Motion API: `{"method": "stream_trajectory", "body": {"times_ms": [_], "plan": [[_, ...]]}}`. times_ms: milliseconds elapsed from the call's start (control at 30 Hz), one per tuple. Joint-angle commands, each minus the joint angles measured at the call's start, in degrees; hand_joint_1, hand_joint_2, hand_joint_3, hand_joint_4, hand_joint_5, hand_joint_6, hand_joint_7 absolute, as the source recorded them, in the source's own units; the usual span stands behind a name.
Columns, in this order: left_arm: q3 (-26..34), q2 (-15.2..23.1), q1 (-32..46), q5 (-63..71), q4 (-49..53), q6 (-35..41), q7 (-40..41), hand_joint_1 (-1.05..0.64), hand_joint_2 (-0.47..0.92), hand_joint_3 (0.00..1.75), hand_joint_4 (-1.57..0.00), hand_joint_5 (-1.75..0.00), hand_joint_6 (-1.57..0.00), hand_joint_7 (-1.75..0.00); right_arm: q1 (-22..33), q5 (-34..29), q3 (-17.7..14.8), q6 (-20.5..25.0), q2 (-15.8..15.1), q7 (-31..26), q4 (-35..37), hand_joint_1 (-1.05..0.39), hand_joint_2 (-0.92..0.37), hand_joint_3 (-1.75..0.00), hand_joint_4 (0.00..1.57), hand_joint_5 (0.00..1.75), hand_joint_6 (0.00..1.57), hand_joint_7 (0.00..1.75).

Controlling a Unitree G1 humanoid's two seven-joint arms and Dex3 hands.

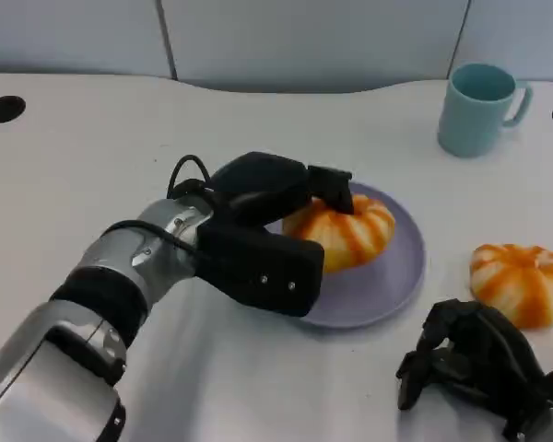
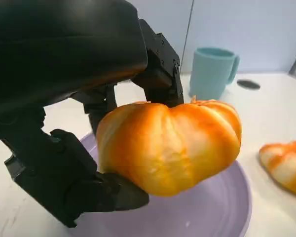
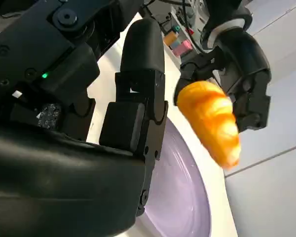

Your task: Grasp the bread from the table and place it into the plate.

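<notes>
An orange-striped bread roll [image 1: 346,230] is gripped by my left hand [image 1: 267,230], whose fingers close around it from above and below [image 2: 113,192]. The roll [image 2: 172,145] hangs just over the purple plate [image 1: 378,285], apart from its surface [image 2: 207,212]. The right wrist view looks across the plate [image 3: 177,192] to the held roll [image 3: 212,121] and the left hand [image 3: 241,64]. A second striped roll [image 1: 523,281] lies on the table right of the plate [image 2: 286,165]. My right hand [image 1: 475,364] hovers near the front edge, just in front of that roll, holding nothing, fingers apart [image 3: 138,98].
A teal mug [image 1: 479,108] stands at the back right, behind the plate [image 2: 212,71]. Dark round holes [image 1: 4,109] sit in the white tabletop at the far left and far right. A grey partition wall runs behind the table.
</notes>
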Motion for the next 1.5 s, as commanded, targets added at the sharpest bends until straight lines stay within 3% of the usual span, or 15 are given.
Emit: {"method": "stream_trajectory", "body": {"times_ms": [33,267,433,700,733,767,867,933,1033,1233,1267,1333,1500], "plan": [[-0.4,1.1,-1.5,0.0,-1.1,1.9,-4.1,-0.62,0.92,0.22,-0.16,-0.77,-0.31,-0.50,0.6,-0.1,-0.1,-0.2,-0.8,-0.1,-0.7,-1.05,-0.50,0.00,1.57,0.64,1.57,0.46],[0.1,1.8,-1.0,-0.6,-3.3,3.7,-7.7,-0.77,0.92,0.26,-0.02,-0.61,-0.20,-0.43,0.8,0.0,0.0,0.5,-0.7,-0.4,-1.4,-1.05,-0.50,0.00,1.57,0.65,1.57,0.46],[0.9,2.6,-0.4,-1.5,-5.6,4.7,-10.2,-0.83,0.92,0.27,0.00,-0.50,-0.15,-0.40,0.8,0.3,-0.2,0.6,-0.8,0.0,-1.3,-1.05,-0.50,0.00,1.57,0.65,1.57,0.47],[1.2,3.5,0.6,-2.9,-8.2,5.2,-11.4,-0.83,0.92,0.26,0.00,-0.49,-0.14,-0.43,0.5,0.2,-0.2,0.3,-1.0,0.5,-0.7,-1.05,-0.50,0.00,1.57,0.64,1.57,0.46],[1.4,3.6,0.9,-3.0,-8.4,5.0,-11.1,-0.82,0.92,0.24,0.00,-0.75,-0.19,-0.58,0.4,0.2,-0.2,0.2,-1.0,0.6,-0.4,-1.05,-0.50,0.00,1.57,0.64,1.57,0.46],[1.4,3.6,1.1,-2.9,-8.7,4.9,-10.4,-0.82,0.92,0.23,0.00,-0.84,-0.20,-0.65,0.3,0.3,-0.3,0.2,-1.0,0.8,-0.3,-1.05,-0.51,0.00,1.57,0.64,1.57,0.45],[1.1,3.8,1.4,-2.0,-9.2,4.9,-8.8,-0.82,0.92,0.23,0.00,-1.31,-0.15,-1.11,0.3,0.5,-0.4,0.5,-1.0,0.9,-0.2,-1.05,-0.50,0.00,1.57,0.63,1.57,0.45],[0.9,3.9,1.5,-1.7,-9.3,4.9,-8.4,-0.82,0.92,0.23,0.00,-1.44,-0.11,-1.27,0.3,0.5,-0.4,0.6,-0.9,0.9,-0.3,-1.05,-0.50,0.00,1.57,0.63,1.57,0.45],[0.8,3.9,1.5,-1.7,-9.3,4.9,-8.2,-0.82,0.92,0.23,0.00,-1.47,-0.09,-1.31,0.3,0.5,-0.4,0.6,-0.9,0.9,-0.2,-1.05,-0.49,0.00,1.57,0.63,1.57,0.45],[1.2,3.8,1.5,-2.5,-9.4,5.4,-9.4,-0.82,0.92,0.23,0.00,-1.48,-0.08,-1.32,0.5,0.4,-0.3,0.4,-0.9,0.7,-0.6,-1.05,-0.49,0.00,1.57,0.63,1.57,0.45],[1.6,3.7,1.6,-3.4,-9.4,5.7,-10.6,-0.81,0.92,0.22,0.00,-1.25,-0.14,-1.09,0.6,0.4,-0.3,0.7,-0.9,0.7,-0.9,-1.05,-0.49,0.00,1.57,0.63,1.57,0.45],[2.2,3.7,1.8,-4.4,-9.6,6.1,-11.9,-0.81,0.92,0.21,0.00,-1.10,-0.22,-0.89,0.6,0.4,-0.2,0.4,-1.0,0.9,-0.8,-1.05,-0.49,0.00,1.57,0.63,1.57,0.45],[2.4,3.9,1.9,-5.2,-10.0,5.9,-13.4,-0.81,0.92,0.21,0.00,-0.95,-0.25,-0.80,0.5,0.0,-0.2,-0.9,-1.0,1.3,-0.3,-1.05,-0.51,-0.01,1.57,0.63,1.57,0.44]]}}
